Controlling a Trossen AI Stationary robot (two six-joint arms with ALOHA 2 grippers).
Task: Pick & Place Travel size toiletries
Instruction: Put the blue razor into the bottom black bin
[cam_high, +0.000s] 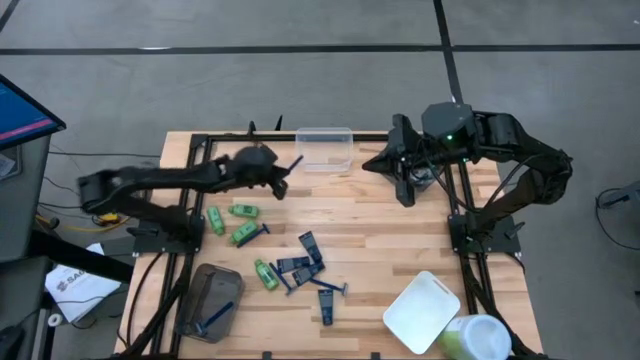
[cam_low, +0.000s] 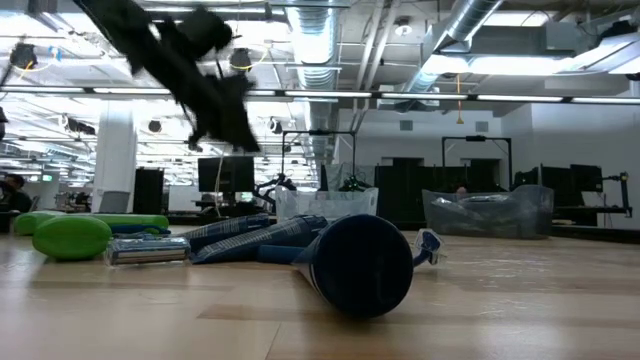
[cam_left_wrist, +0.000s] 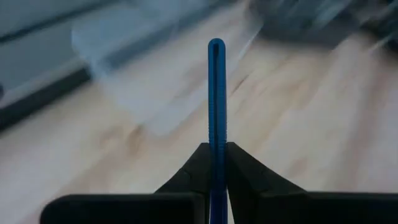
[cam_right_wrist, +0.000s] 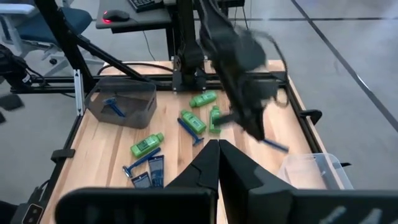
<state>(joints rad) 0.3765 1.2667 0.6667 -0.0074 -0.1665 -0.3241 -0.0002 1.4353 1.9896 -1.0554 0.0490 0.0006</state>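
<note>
Blue razor (cam_left_wrist: 216, 112): gripped by its handle between the closed fingers of the left gripper (cam_high: 283, 176), carried above the table (cam_high: 400, 240); the handle is seen projecting straight out past the fingertips in the left wrist view. No brand or lettering can be read on it.

Clear tub (cam_high: 324, 148): just beyond the left gripper, near the table's far edge.

Green mini bottles (cam_high: 244, 232): four are seen on the wood below and behind the left gripper; labels are present but too small to be read.

Navy tubes (cam_high: 310, 247): clustered with further razors (cam_high: 332, 288) on the table's middle, well apart from the left gripper; pale print is visible but not legible.

Grey tub (cam_high: 210, 300): at the near left corner, one razor lying inside.

White tub (cam_high: 422, 312): at the near right, well apart from both grippers.

Right gripper (cam_right_wrist: 218, 149): clenched on nothing, held above the table's far right side.
</note>
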